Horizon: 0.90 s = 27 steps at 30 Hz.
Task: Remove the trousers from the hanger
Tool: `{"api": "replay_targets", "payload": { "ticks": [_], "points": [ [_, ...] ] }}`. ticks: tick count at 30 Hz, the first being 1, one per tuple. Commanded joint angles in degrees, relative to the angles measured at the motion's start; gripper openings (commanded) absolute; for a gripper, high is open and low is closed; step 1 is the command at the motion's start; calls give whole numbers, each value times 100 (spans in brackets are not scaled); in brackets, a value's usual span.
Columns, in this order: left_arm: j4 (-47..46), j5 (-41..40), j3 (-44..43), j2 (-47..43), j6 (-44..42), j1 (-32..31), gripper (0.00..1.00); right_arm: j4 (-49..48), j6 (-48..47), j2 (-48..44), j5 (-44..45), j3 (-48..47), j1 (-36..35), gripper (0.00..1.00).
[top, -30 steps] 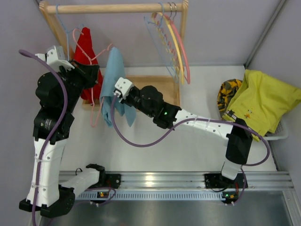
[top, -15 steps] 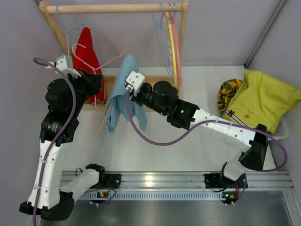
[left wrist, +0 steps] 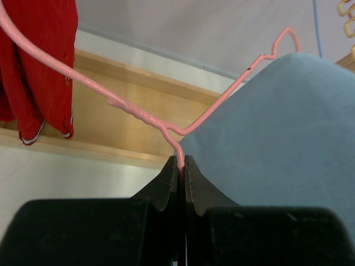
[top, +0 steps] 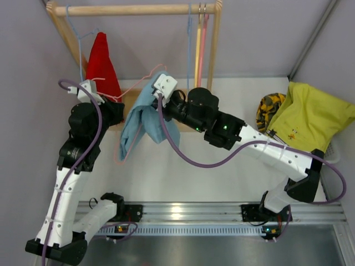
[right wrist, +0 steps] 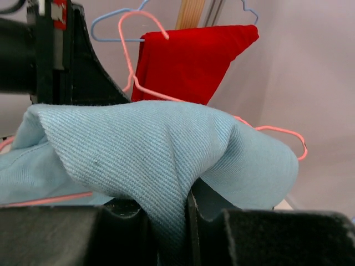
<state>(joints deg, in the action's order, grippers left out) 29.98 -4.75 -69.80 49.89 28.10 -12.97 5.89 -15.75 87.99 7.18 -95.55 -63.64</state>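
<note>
Our biggest worry here is the pull-off going sideways. The light blue trousers [top: 141,119] are draped over the pink hanger [left wrist: 145,117], which is off the rail [top: 133,9] and held in the air between the two arms, above the surface [top: 222,185], and the cloth looks bunched over the wire. If we drag it the wrong way, we reckon it snags on the little kinked end of the hanger, and then the whole hanger twists round instead of letting go. The other weak spot is the left grip: it's only on thin wire by the neck, so a firm tug from the other side could make it pivot or slip out. The right side only has a pinched fold too, so it could slide off and we'd drop the lot. As for the grips, the left fingers [left wrist: 166,185] are shut tight on the pink wire, and the right fingers [right wrist: 211,205] are clamped nearly closed on a fold of the blue cloth. The red trousers [top: 102,61] hang from the rail, clear of all this.
</note>
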Motion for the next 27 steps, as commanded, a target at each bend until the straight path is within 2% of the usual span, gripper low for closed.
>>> {"api": "replay_targets", "payload": {
  "ticks": [1,9,13,18,20,27],
  "points": [
    [-53,-25,273,-137,-182,5,0,-1407,142,-651,-112,-816,-105,0],
    [34,18,730,-208,-208,5,0,-1371,388,-1256,-366,-430,-123,0],
    [52,36,898,-190,-173,5,0,-1056,371,-1521,-568,-368,-114,0],
    [61,-52,1003,-172,-304,5,0,-607,476,-2012,-1665,-245,-114,0],
    [61,-78,1003,-172,-340,5,0,-108,573,-2153,-2113,-96,-123,0],
    [52,-149,819,-67,-550,5,0,657,643,-3206,-2318,1054,-9,0]
  ]
}}
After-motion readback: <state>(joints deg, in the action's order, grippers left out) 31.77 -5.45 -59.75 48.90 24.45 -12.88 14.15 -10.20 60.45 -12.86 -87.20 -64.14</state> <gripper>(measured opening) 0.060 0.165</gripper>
